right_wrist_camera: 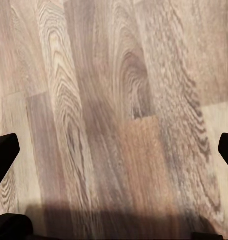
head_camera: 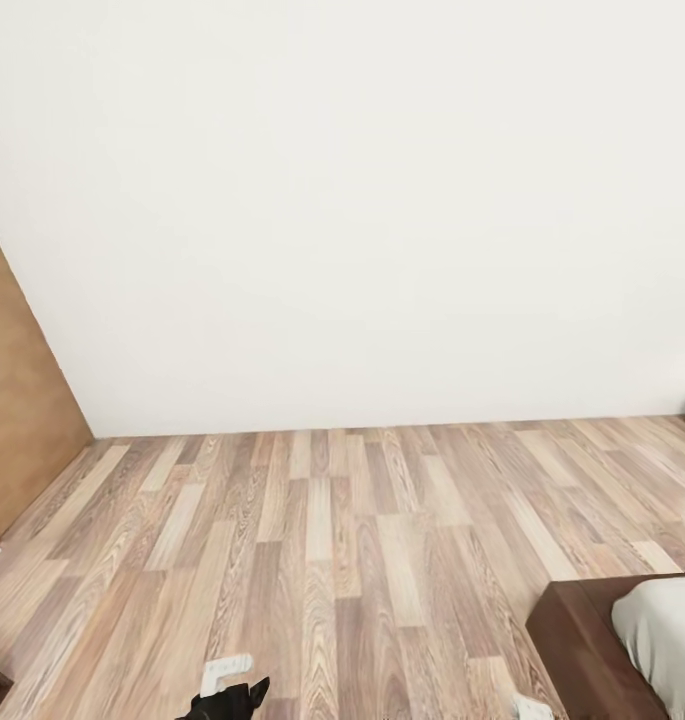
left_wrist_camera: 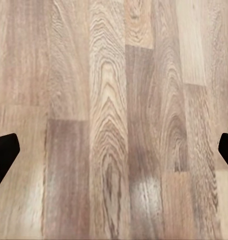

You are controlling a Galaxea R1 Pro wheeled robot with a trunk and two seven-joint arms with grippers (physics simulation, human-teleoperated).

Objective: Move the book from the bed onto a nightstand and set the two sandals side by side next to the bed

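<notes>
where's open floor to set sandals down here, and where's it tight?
Widest bare patch: plank floor between the white wall, the brown panel at left and the bed corner at right. Tight at the bed frame's corner. Both wrist views show bare planks between open fingers: left gripper, right gripper.

Bright, even light; floor shadowed only near the right gripper.
</notes>
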